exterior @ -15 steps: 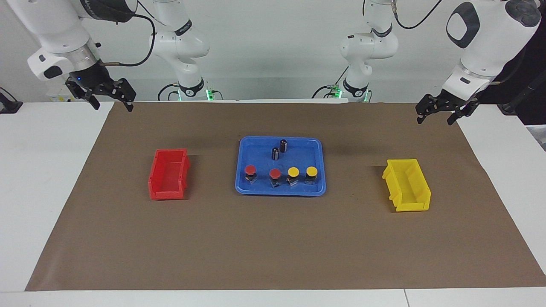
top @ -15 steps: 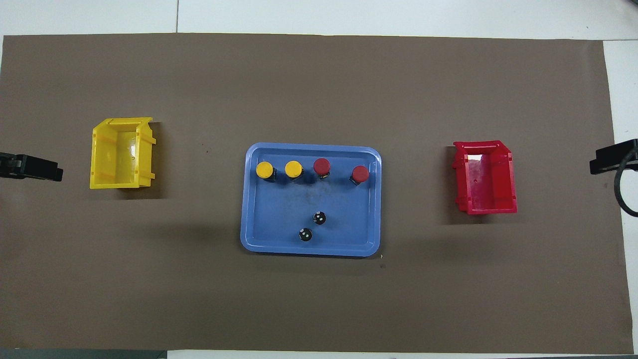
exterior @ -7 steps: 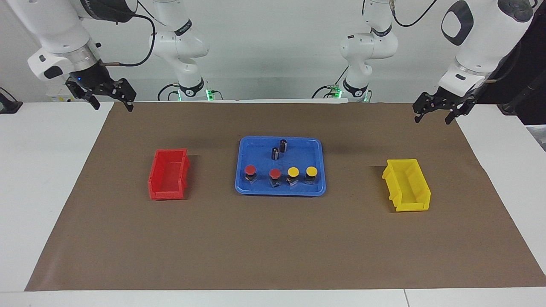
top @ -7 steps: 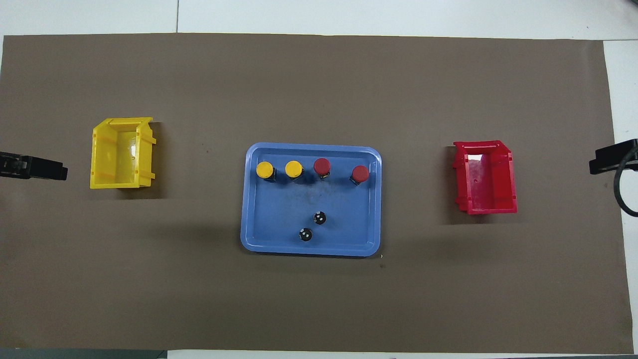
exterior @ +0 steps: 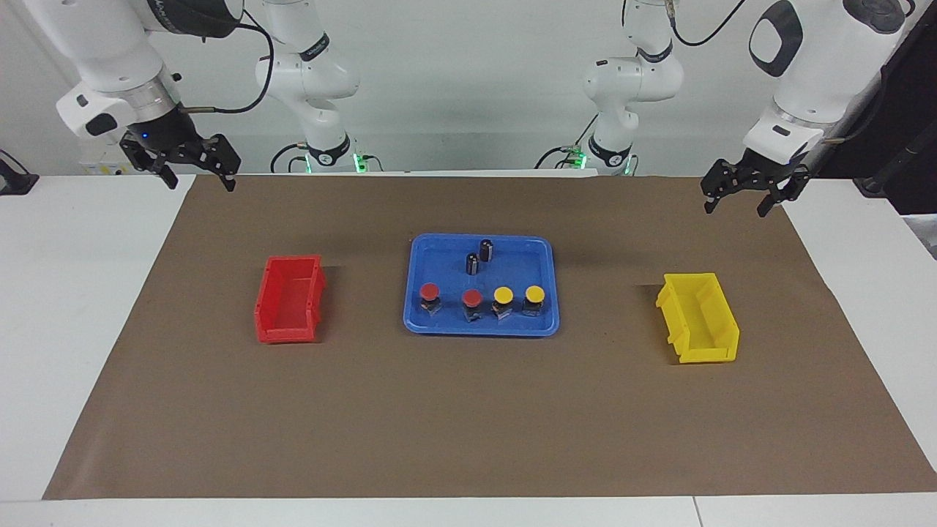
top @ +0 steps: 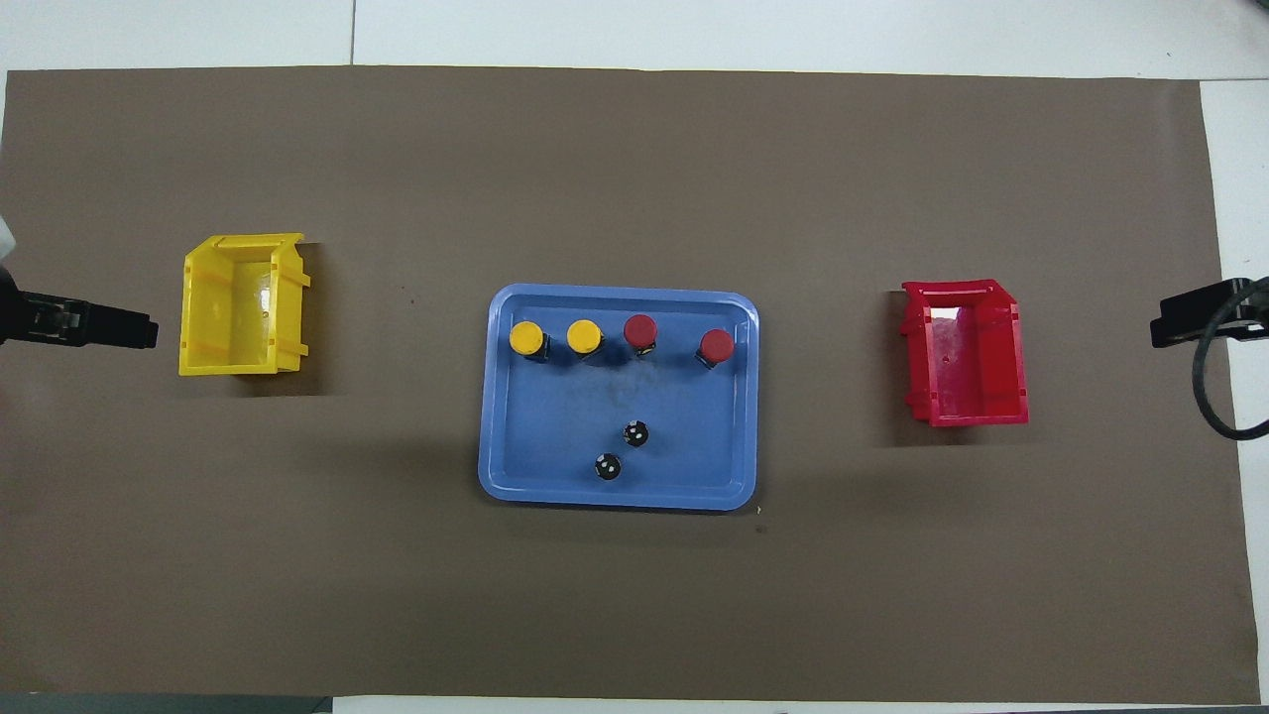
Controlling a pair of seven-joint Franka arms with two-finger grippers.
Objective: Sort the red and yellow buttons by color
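Observation:
Two red buttons point(exterior: 430, 293) point(exterior: 472, 297) and two yellow buttons point(exterior: 503, 295) point(exterior: 535, 294) stand in a row in the blue tray point(exterior: 483, 327), along its edge farthest from the robots. In the overhead view the yellow pair point(top: 525, 338) point(top: 585, 337) is toward the left arm's end and the red pair point(top: 640, 329) point(top: 717, 344) toward the right arm's end. My left gripper point(exterior: 734, 208) is open and empty, raised over the mat's edge by the yellow bin point(exterior: 703, 356). My right gripper point(exterior: 201, 183) is open and empty, raised over the mat's edge by the red bin.
Two dark capless cylinders point(exterior: 487, 250) point(exterior: 473, 263) stand in the tray nearer the robots. An empty red bin point(exterior: 285, 333) sits toward the right arm's end and the empty yellow bin point(top: 193, 317) toward the left arm's end. A brown mat point(exterior: 468, 410) covers the table.
Both grippers have shifted a little inward toward the mat, the left one more. The buttons, tray and bins have not moved.

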